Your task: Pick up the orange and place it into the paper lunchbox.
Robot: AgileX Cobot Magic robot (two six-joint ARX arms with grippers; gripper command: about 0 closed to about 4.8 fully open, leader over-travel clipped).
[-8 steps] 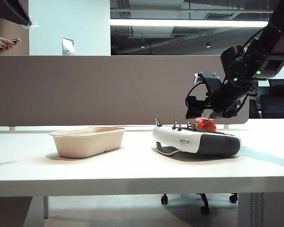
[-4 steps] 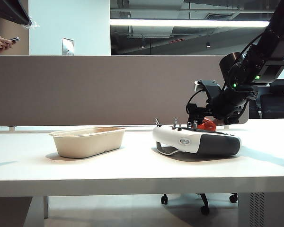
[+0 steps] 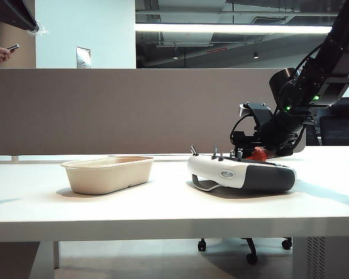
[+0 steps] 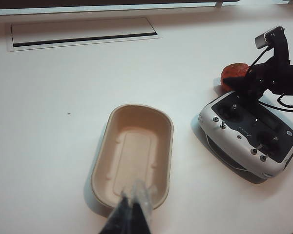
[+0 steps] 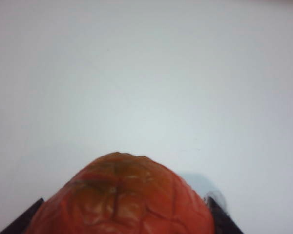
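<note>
The orange (image 3: 257, 154) lies on the white table just behind the remote controller; only its top shows in the exterior view. My right gripper (image 3: 250, 152) reaches down to it. In the right wrist view the orange (image 5: 122, 195) fills the gap, and the two dark fingers (image 5: 217, 212) lie against its sides. From the left wrist view, the orange (image 4: 233, 73) shows partly under the right gripper (image 4: 244, 80). The beige paper lunchbox (image 3: 104, 177) stands empty at the left. My left gripper (image 4: 134, 187) hangs shut above the near rim of the lunchbox (image 4: 170, 141).
A white-and-dark-grey remote controller (image 3: 244, 174) with joysticks lies right of the lunchbox and in front of the orange, also in the left wrist view (image 4: 249, 139). A grey partition wall (image 3: 134, 110) runs along the table's back edge. A cable slot (image 4: 83, 31) is set into the tabletop.
My right gripper has sunk lower over the orange behind the controller, and its fingers have drawn in around it. The lunchbox, controller and left arm have stayed put.
</note>
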